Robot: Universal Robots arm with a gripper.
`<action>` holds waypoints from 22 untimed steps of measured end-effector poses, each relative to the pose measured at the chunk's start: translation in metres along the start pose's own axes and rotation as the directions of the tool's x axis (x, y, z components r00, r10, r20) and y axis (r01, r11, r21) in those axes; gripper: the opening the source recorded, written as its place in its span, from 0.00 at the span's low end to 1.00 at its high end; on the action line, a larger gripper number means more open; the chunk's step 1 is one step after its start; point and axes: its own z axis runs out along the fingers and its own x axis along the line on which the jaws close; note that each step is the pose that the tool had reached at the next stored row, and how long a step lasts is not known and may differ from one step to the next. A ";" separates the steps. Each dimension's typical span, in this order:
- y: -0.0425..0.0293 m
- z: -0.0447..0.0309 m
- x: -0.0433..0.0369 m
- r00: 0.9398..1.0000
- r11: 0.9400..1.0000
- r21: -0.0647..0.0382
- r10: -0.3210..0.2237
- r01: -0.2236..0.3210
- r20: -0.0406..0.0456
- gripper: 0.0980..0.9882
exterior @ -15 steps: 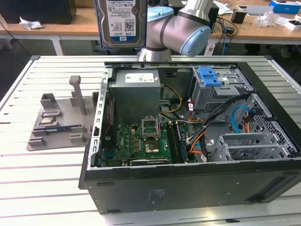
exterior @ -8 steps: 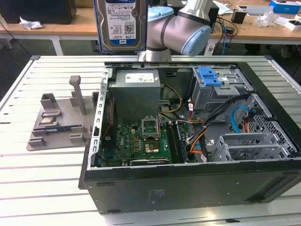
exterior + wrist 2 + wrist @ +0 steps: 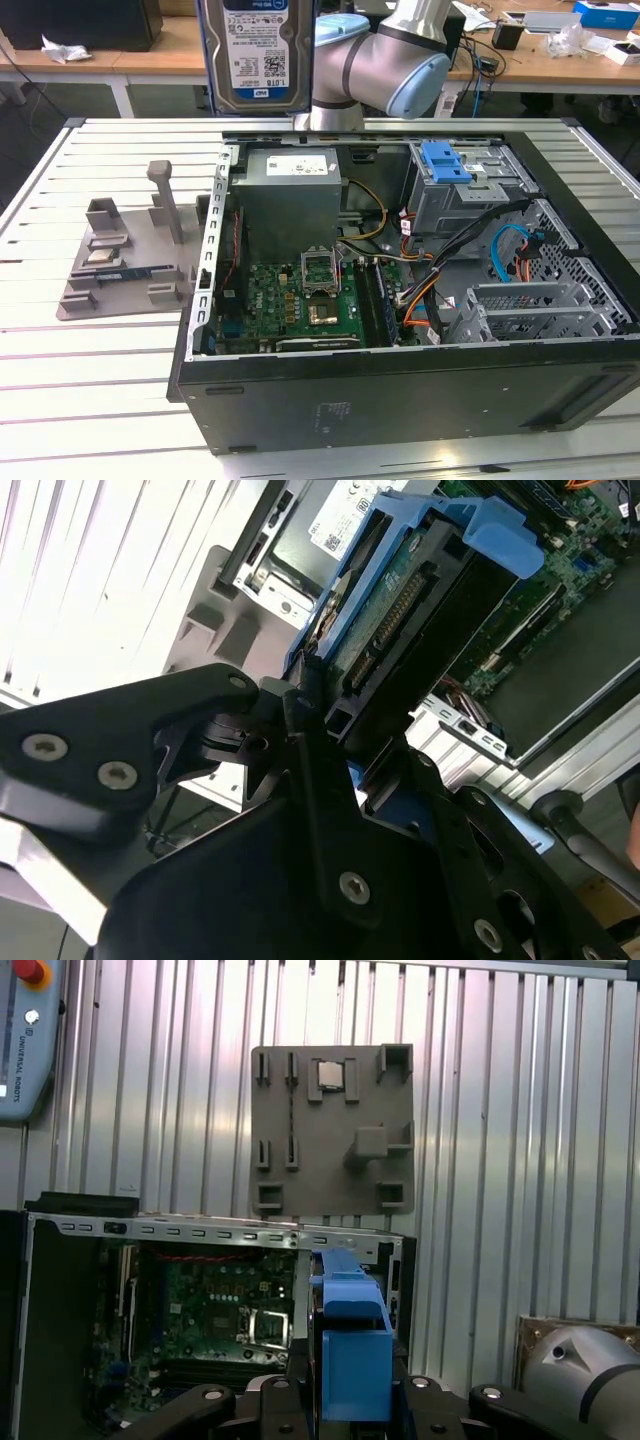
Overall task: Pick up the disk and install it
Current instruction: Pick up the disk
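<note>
Pincer (image 3: 340, 725) tight on the disk (image 3: 400, 620).

At the exterior view's top centre, the arm (image 3: 390, 60) is being shown as silver-grey tubes with light-blue joint caps. In the second wrist view, the gripper (image 3: 342, 730) is being shown as black links fastened by silver screws (image 3: 352, 886).

one disk (image 3: 255, 50), one computer case (image 3: 400, 400)
</note>
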 end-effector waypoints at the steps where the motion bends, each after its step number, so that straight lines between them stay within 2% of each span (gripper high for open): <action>1: 0.0001 0.0001 0.0016 1.000 1.000 0.000 0.000 0.000 0.000 0.30; 14: 0.0014 0.0007 0.0225 1.000 1.000 0.000 0.000 0.000 0.000 0.30; 22: 0.0028 0.0011 0.0439 1.000 1.000 0.000 0.000 0.000 0.000 0.30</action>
